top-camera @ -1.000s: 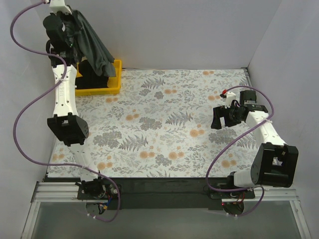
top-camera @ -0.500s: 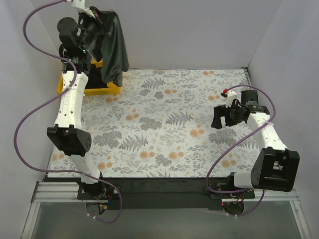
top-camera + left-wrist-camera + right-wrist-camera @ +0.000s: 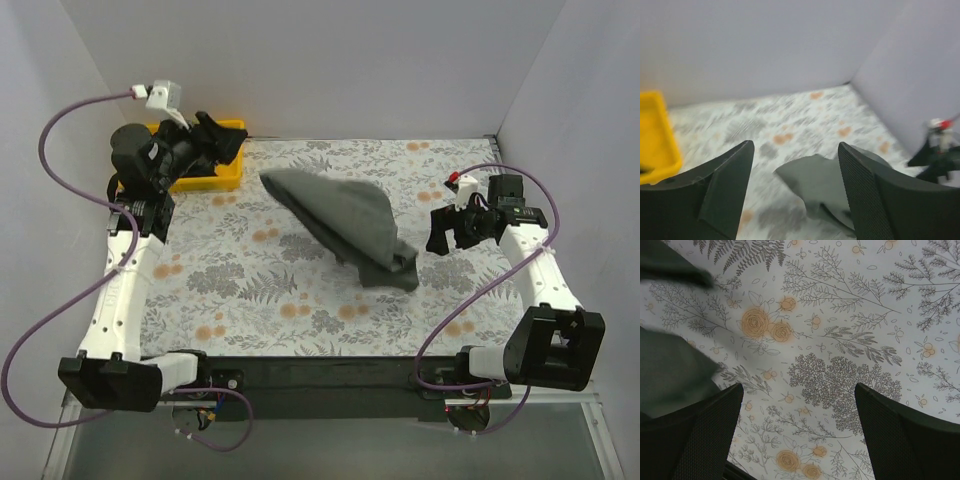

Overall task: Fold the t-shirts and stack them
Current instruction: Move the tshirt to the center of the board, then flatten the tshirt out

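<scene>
Midway across the flower-printed worktop (image 3: pixel 240 290), crumpled dark grey cloth t-shirt (image 3: pixel 345 225), right gripper (image 3: pixel 445 238) wide, empty, just beside it, left gripper (image 3: pixel 228 140) wide, well apart.

dark t-shirt (image 3: pixel 670 370) beside gaping right gripper (image 3: pixel 799 390), floral table (image 3: pixel 850 330)

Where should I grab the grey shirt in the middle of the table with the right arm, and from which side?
Probably the bunched, thicker end of the t-shirt nearest the right gripper, coming in from the shirt's right side. That end heaps into folds the open jaws could close over; the opposite corner tapers thin and sits farther away.
</scene>
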